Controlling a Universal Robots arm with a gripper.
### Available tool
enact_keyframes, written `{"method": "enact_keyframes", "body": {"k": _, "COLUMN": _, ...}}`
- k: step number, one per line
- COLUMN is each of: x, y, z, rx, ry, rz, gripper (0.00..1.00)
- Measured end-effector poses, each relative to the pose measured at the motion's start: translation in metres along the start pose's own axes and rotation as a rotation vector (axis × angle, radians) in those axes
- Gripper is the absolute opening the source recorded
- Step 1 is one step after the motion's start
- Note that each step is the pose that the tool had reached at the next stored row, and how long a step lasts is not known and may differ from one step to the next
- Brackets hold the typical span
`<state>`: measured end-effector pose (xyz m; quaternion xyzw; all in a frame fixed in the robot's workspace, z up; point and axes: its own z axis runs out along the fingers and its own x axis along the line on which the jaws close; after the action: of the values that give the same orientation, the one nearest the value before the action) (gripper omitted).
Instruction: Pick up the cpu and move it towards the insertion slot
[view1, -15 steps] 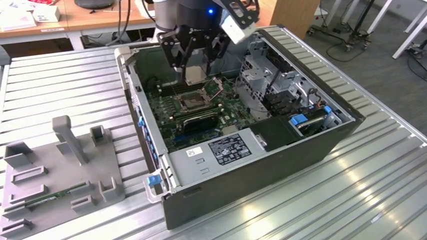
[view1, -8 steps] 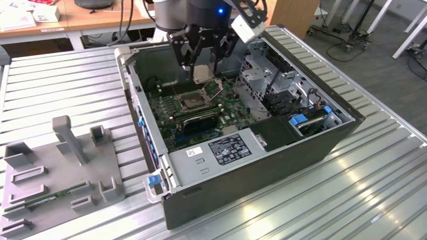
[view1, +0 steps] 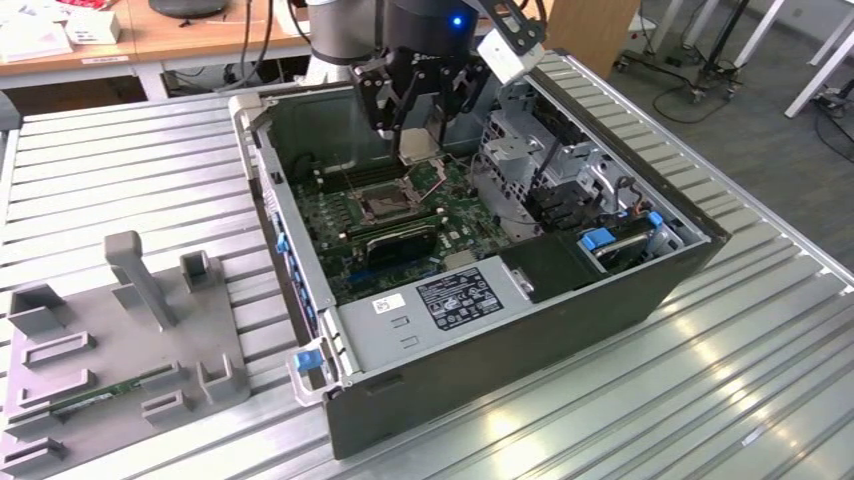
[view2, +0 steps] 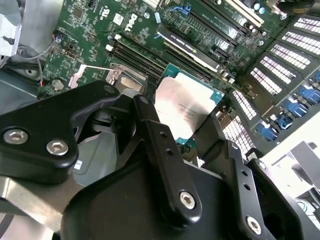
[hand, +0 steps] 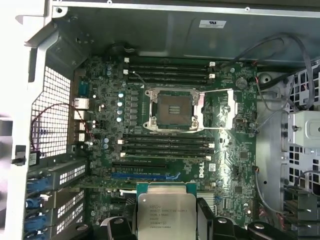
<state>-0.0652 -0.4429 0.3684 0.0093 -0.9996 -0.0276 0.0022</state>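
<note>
First wrist view shows the pincer (hand: 166, 220) clamped on the cpu (hand: 166, 212), held above the motherboard (hand: 235, 165) inside the open computer case (view1: 534, 300); the insertion slot (hand: 173, 109) lies apart, uncovered.

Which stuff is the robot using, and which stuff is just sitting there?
Using:
- black pincer, shut on the flat square silvery chip
- square metal-framed socket

Just there:
- grey plastic holder tray
- grey boxy power supply
- blue drive clips
</note>
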Motion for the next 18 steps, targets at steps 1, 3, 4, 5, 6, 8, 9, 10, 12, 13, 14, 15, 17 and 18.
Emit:
{"method": "enact_keyframes", "body": {"k": 1, "x": 0.0, "y": 0.0, "z": 0.0, "rx": 0.0001, "ry": 0.0001, "rz": 0.0, "gripper": 0.55}}
{"method": "enact_keyframes", "body": {"k": 3, "x": -0.0001, "y": 0.0001, "z": 0.0, "rx": 0.0, "ry": 0.0, "rz": 0.0, "gripper": 0.55}}
{"method": "enact_keyframes", "body": {"k": 4, "x": -0.0001, "y": 0.0001, "z": 0.0, "rx": 0.0, "ry": 0.0, "rz": 0.0, "gripper": 0.55}}
{"method": "enact_keyframes", "body": {"k": 5, "x": -0.0002, "y": 0.0004, "z": 0.0001, "rx": 0.0, "ry": 0.0, "rz": 0.0, "gripper": 0.55}}
{"method": "enact_keyframes", "body": {"k": 6, "x": -0.0003, "y": 0.0008, "z": 0.0002, "rx": 0.0, "ry": 0.0, "rz": 0.0, "gripper": 0.55}}
{"method": "enact_keyframes", "body": {"k": 8, "x": -0.0002, "y": 0.0021, "z": 0.0004, "rx": -0.0001, "ry": 0.0, "rz": 0.0, "gripper": 0.55}}
{"method": "enact_keyframes", "body": {"k": 9, "x": -0.0002, "y": 0.0031, "z": 0.0006, "rx": 0.0, "ry": 0.0, "rz": 0.0, "gripper": 0.55}}
{"method": "enact_keyframes", "body": {"k": 10, "x": -0.0002, "y": 0.0042, "z": 0.0007, "rx": 0.0001, "ry": 0.0, "rz": 0.0, "gripper": 0.55}}
{"method": "enact_keyframes", "body": {"k": 12, "x": -0.0003, "y": 0.0074, "z": 0.0012, "rx": 0.0001, "ry": 0.0, "rz": 0.0, "gripper": 0.55}}
{"method": "enact_keyframes", "body": {"k": 13, "x": -0.0003, "y": 0.0092, "z": 0.0014, "rx": 0.0001, "ry": 0.0001, "rz": 0.0, "gripper": 0.55}}
{"method": "enact_keyframes", "body": {"k": 14, "x": -0.0003, "y": 0.0112, "z": 0.0018, "rx": 0.0001, "ry": 0.0, "rz": 0.0, "gripper": 0.55}}
{"method": "enact_keyframes", "body": {"k": 15, "x": -0.0004, "y": 0.0134, "z": 0.0021, "rx": 0.0, "ry": 0.0, "rz": 0.0, "gripper": 0.55}}
{"method": "enact_keyframes", "body": {"k": 17, "x": -0.0005, "y": 0.0178, "z": 0.0028, "rx": 0.0, "ry": 0.0, "rz": 0.0, "gripper": 0.55}}
{"method": "enact_keyframes", "body": {"k": 18, "x": -0.0005, "y": 0.0203, "z": 0.0032, "rx": 0.0, "ry": 0.0, "rz": 0.0, "gripper": 0.55}}
